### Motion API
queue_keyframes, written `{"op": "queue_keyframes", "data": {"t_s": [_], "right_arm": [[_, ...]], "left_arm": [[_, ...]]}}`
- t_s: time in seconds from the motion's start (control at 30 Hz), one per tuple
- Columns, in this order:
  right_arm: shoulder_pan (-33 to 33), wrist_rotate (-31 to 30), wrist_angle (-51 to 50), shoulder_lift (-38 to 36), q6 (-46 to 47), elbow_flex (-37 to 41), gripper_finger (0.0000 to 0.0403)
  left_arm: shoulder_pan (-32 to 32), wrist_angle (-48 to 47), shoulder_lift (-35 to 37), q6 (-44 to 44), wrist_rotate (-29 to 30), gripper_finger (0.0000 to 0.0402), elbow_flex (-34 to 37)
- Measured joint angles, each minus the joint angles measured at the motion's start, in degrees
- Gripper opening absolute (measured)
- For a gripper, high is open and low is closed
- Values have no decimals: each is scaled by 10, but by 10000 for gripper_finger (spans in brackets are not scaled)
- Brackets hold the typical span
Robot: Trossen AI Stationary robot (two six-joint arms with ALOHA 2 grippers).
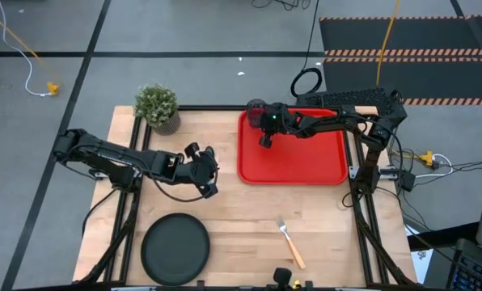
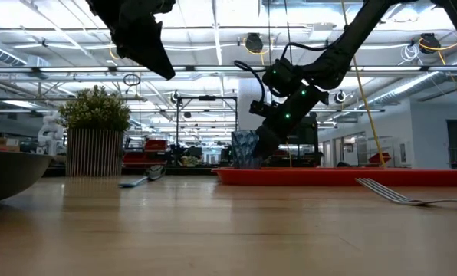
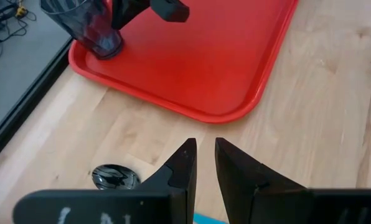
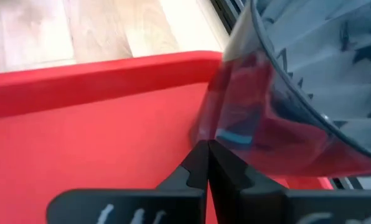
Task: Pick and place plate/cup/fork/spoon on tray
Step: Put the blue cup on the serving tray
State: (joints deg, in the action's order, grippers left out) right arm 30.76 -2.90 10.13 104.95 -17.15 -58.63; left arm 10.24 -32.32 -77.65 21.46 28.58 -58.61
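The cup [image 1: 255, 107] stands upright in the far left corner of the tray [image 1: 322, 162], close to its rim, with the right gripper [image 1: 267, 128] just beside it; in the right wrist view that gripper's fingers are pressed together with nothing between them, the cup [image 4: 297, 93] looming next to them. Risk: so close to the cup, any sideways move of these fingers could clip the wall and tip it or push it over the rim; a straight lift clear seems safest. The tray holds only the cup; whether the cup holds anything cannot be told. The spoon [image 3: 114, 177] lies on the table [image 1: 249, 218] between tray and plant [image 1: 158, 105], directly under the left gripper [image 1: 205, 170], whose fingers are nearly closed, a narrow gap between them, gripping nothing. A descent with so little opening would likely strike the spoon, not straddle it. The plate [image 1: 175, 246] and fork [image 1: 289, 242] lie near the front edge, apart from the tray.
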Motion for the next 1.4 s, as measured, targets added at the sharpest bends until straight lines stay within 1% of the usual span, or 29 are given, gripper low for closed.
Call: {"op": "queue_keyframes", "data": {"t_s": [0.3, 0.53, 0.63, 0.73, 0.93, 1.2, 1.33, 1.4], "right_arm": [[-5, 1, -7, 0, 1, 0, 0], [-13, 1, -111, 0, 0, 0, 0], [-11, -1, -130, 0, 0, 1, 0], [-5, -14, -125, 0, -1, 1, 0], [8, -121, -111, 0, -10, 1, 0], [19, -118, -42, -1, -3, 1, 0], [18, -78, -19, -1, 0, 1, 0], [18, -73, -15, -1, 1, 1, 0]], "left_arm": [[0, 0, 0, -1, 0, 63, 0], [4, 0, 0, 7, 0, 63, 0], [4, 0, 0, 7, 0, 63, -1], [4, 0, 0, 12, 0, 63, -1], [4, 0, 0, 17, 0, 63, -1], [4, 25, 0, 6, 0, 63, -1], [4, 26, 0, 3, 0, 63, -1], [4, 26, 0, 2, 0, 63, -1]]}}
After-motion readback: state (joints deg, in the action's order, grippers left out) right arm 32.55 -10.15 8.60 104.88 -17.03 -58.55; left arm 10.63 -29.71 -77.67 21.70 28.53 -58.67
